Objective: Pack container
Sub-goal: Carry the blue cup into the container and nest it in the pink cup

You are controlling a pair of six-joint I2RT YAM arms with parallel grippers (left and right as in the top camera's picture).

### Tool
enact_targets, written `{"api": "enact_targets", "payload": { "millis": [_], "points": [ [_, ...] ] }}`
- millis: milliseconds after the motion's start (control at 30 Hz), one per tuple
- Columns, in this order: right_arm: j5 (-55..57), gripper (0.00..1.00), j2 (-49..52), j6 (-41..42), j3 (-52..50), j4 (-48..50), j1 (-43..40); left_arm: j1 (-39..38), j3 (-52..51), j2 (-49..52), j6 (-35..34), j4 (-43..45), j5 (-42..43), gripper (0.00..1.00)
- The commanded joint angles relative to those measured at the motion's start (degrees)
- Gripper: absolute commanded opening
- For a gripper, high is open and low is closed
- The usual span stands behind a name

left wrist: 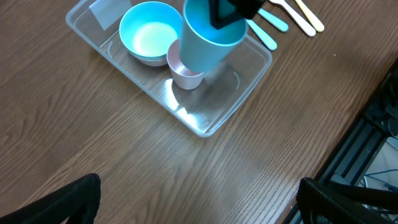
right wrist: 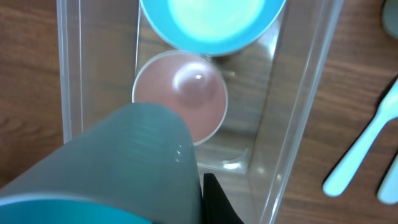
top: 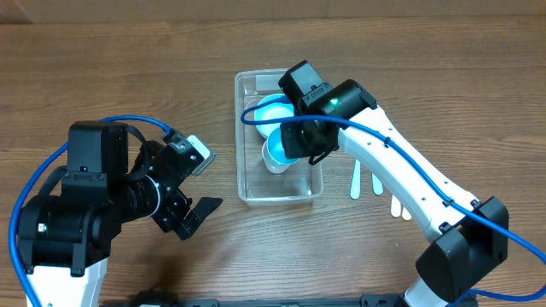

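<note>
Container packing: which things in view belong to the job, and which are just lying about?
Job: container, blue bowl and pink cup inside it, teal cup in the right gripper.
Lying about: utensils beside the container, perhaps awaiting packing.

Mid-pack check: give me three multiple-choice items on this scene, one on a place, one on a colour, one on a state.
1. Where do the utensils lie?
A) inside the container
B) on the table, on the right arm's side of the container
C) in the left gripper

2. What colour is the small cup standing in the container?
A) pink
B) green
C) black

3. How is the right gripper?
A) open over bare table
B) shut on the teal cup
C) shut on a utensil

Answers:
1 B: the utensils rest on the wood outside the container's wall.
2 A: the right wrist view shows its pink inside.
3 B: it holds the teal cup over the small cup, while the left gripper is open and empty.
</note>
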Motion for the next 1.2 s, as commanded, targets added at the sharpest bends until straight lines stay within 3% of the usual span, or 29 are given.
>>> {"api": "enact_targets", "payload": {
  "millis": [0,467,800,833,867,900,1033,1167],
  "points": [
    [4.0,0.04,-0.5,0.5,-0.4,2.9,-0.2,0.0,0.6,0.0,1.2,0.0,0.5,1.0],
    [5.7,0.04,1.1,0.1,-5.4,10.0,-0.2,0.0,0.6,0.0,1.2,0.0,0.5,1.0],
    [5.1,0.04,4.8,0.1,-5.4,9.1,-0.2,0.0,0.6,0.0,1.2,0.0,0.5,1.0],
    [5.1,0.21,5.1,0.1,-5.4,9.1,-0.2,0.0,0.6,0.0,1.2,0.0,0.5,1.0],
    [5.1,0.5,5.2,0.1,-5.4,9.1,-0.2,0.0,0.6,0.0,1.2,0.0,0.5,1.0],
    [5.1,0.6,5.2,0.1,-5.4,9.1,-0.2,0.0,0.6,0.0,1.2,0.0,0.5,1.0],
    [3.8,0.58,5.2,0.1,-4.0,8.4,-0.2,0.0,0.6,0.0,1.2,0.0,0.5,1.0],
    [3.6,0.55,3.4,-1.9,6.2,2.9,-0.4,0.0,0.6,0.0,1.2,0.0,0.5,1.0]
  ]
}}
